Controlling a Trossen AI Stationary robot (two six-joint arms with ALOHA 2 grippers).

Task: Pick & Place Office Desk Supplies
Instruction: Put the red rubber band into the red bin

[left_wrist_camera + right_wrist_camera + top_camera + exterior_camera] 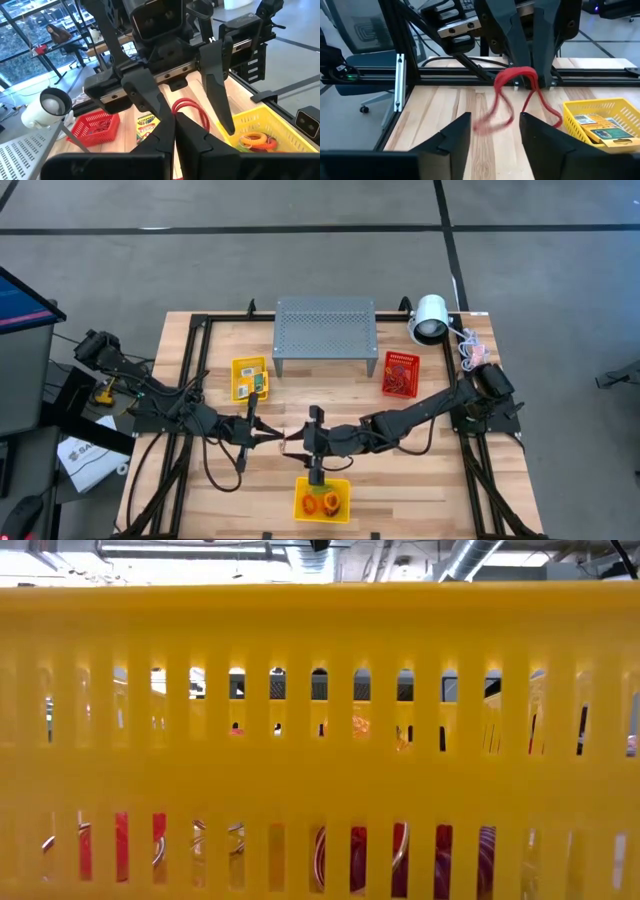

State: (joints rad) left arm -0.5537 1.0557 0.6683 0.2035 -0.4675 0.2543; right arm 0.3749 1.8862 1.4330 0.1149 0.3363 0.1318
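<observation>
A red rubber band (506, 95) hangs over the middle of the table from my left gripper (175, 129), which is shut on it. My right gripper (495, 136) faces it from the table's right, open. Its two fingers stand on either side of the band's hanging loops, and I see no touch. In the high view the two grippers meet nose to nose (285, 438). A yellow basket (322, 498) at the near edge holds orange and green rubber bands (255, 141). Another yellow basket (250, 377) at far left holds crayon boxes (600, 127). My left gripper pinches the red rubber band's upper part (521, 73) between its two shut fingertips. The fingers come nearly level from the table's left. The band hangs slack below them in loops, its lower end (492, 122) between my right gripper's fingers.
A grey perforated stand (325, 330) and a white lamp (430, 318) stand at the far edge, with a red basket (400, 373) in front of the lamp. A crayon box (146, 122) lies on the table below my right gripper. The near basket's wall (320, 720) fills the low view.
</observation>
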